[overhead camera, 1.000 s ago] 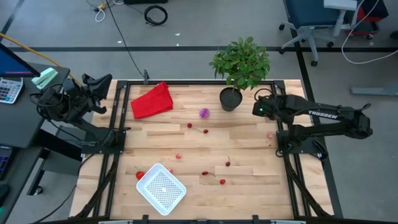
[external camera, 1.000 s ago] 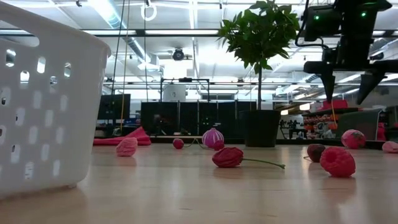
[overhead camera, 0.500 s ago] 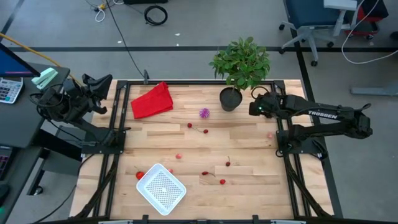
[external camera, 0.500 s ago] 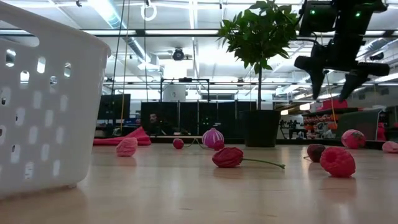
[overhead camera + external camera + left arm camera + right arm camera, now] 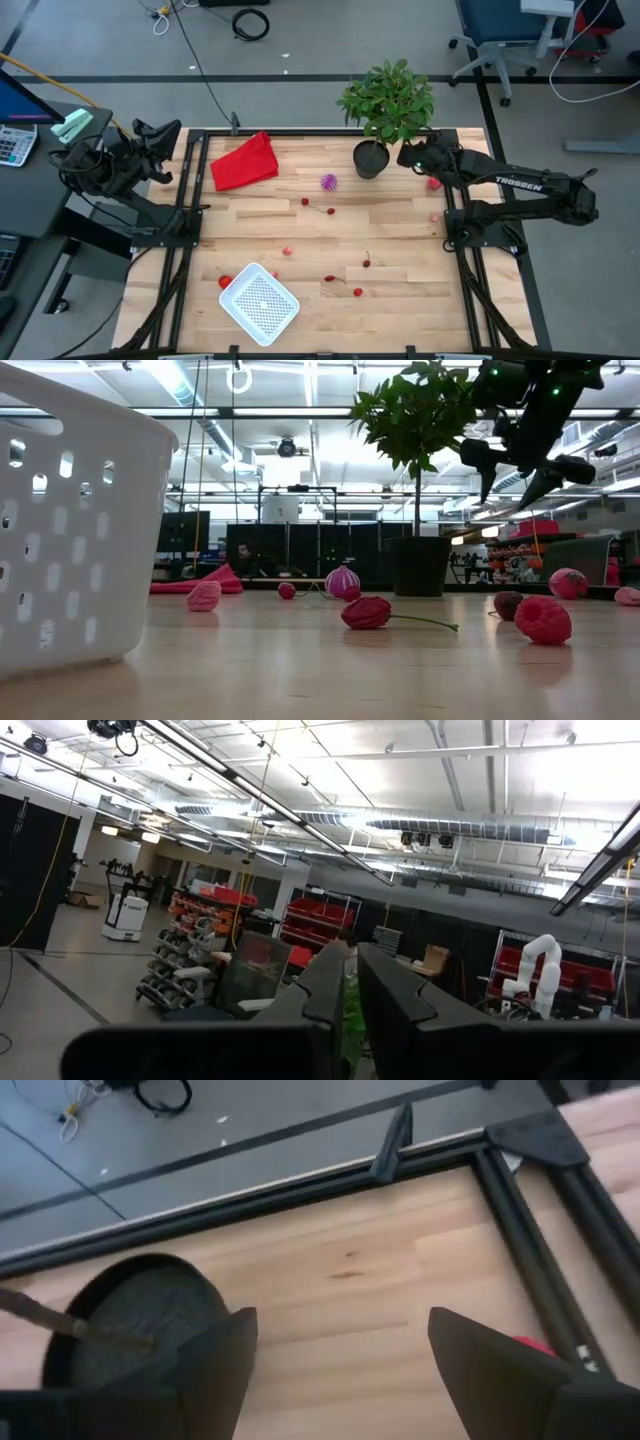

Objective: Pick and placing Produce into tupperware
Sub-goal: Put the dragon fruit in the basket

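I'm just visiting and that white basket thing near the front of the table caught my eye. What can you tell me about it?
The tupperware is a shallow white container, squarish with rounded corners, looking like plastic. Its bottom is dotted like mesh, and the low view shows its side wall pierced with rows of small holes. It sits flat on the wooden table near the front edge, turned at an angle, with nothing visible inside. A small red fruit piece lies close by its corner. Neither tool is near it.

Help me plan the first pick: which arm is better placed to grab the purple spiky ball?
Right. Its open claw hovers by the plant pot, near the purple spiky ball; the left claw, shut, sits beyond the table's far left corner.
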You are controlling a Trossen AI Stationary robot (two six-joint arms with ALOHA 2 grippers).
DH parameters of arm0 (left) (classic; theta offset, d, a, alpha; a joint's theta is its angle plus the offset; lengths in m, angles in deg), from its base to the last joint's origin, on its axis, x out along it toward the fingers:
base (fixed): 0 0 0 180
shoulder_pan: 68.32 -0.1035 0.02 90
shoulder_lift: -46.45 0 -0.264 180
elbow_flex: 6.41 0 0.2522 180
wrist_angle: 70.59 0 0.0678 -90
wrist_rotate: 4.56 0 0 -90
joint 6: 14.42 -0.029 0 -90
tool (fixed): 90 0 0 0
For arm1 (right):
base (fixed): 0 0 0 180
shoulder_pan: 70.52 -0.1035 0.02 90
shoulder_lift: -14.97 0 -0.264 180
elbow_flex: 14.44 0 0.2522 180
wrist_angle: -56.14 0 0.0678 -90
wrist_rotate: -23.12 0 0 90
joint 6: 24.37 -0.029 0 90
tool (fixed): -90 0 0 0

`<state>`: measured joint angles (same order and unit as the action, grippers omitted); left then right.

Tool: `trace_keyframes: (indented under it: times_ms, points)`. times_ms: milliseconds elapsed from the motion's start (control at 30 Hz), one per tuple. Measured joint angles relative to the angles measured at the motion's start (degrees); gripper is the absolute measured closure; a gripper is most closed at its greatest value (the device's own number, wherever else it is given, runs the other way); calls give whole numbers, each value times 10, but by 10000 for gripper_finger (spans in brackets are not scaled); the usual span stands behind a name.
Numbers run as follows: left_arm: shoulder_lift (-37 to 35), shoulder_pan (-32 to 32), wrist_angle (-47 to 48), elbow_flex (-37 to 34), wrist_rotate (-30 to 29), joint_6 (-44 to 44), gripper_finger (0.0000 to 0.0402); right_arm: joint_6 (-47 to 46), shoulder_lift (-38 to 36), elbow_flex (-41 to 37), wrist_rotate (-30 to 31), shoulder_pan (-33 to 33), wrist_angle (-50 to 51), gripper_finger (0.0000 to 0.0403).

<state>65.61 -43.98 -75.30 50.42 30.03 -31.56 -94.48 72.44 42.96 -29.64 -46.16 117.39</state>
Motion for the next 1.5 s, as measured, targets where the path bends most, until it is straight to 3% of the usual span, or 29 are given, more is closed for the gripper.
trace_keyframes:
  times_ms: [200,333,433,633,767,1133,1367,1500]
  points:
    - [0,0,0,0,0,0,371,31,-4,0,-48,0,-24,99]
    - [0,0,0,0,0,-1,374,72,-3,0,-39,8,-6,99]
    - [0,0,0,0,0,0,370,22,-2,0,-47,40,36,99]
    - [0,0,4,0,0,0,363,-57,1,0,-157,100,141,99]
    - [0,0,10,0,0,0,367,-78,6,0,-161,122,191,99]
    - [0,0,25,0,0,0,371,-99,7,-1,-166,128,189,99]
    - [0,0,25,0,0,0,367,-124,8,-74,-198,129,147,99]
    - [0,0,25,0,0,1,373,-126,8,-94,-182,136,118,99]
